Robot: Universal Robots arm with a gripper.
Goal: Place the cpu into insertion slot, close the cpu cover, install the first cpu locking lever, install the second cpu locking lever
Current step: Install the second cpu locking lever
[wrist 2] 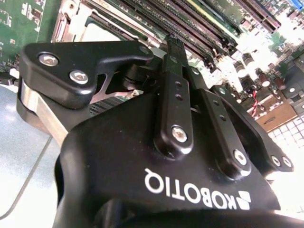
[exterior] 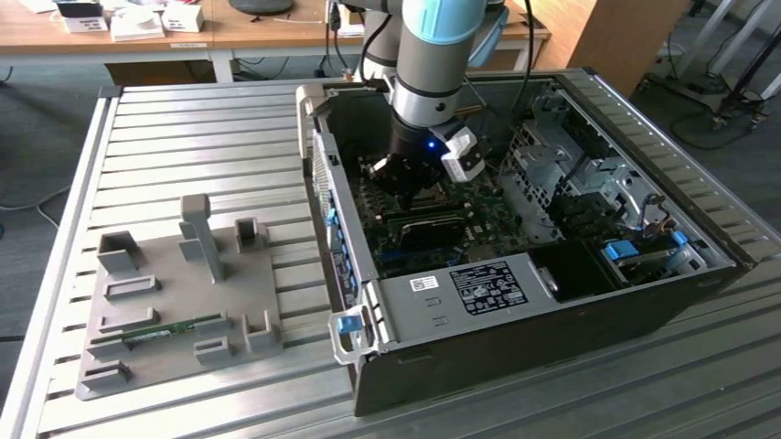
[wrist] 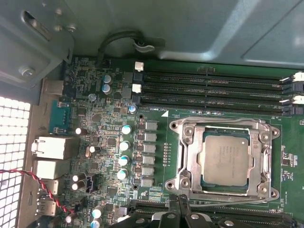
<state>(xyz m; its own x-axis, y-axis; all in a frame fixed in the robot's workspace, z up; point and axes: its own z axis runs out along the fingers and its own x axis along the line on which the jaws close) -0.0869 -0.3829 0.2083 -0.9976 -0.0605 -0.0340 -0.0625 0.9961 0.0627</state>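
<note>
An open computer case (exterior: pixel 513 247) lies on its side on a slatted metal table (exterior: pixel 183 146), taking up the centre and right of the exterior view. To the exterior view's left of it, in the lower left of the frame, sits a grey fixture plate (exterior: pixel 171 302) with upright blocks. The arm (exterior: pixel 433 64) comes down from the top centre of the frame into the case, over the green motherboard (exterior: pixel 390 247).

In the first wrist view the motherboard (wrist: pixel 156 142) spreads across the frame, with long memory slots (wrist: pixel 213 90) along its upper right. The cpu cover (wrist: pixel 223 159) lies flat and closed over the socket at the right centre, its silvery frame surrounding the chip. The cpu (wrist: pixel 224 160) sits seated in the socket, its pale metal face showing through the cover's opening.

The gripper (wrist: pixel 181 209) hangs just beside the socket's edge at the bottom centre of that frame; its black fingers (wrist 2: pixel 173 71) are drawn together, pinched closed with nothing visible between them, in both wrist views.
</note>
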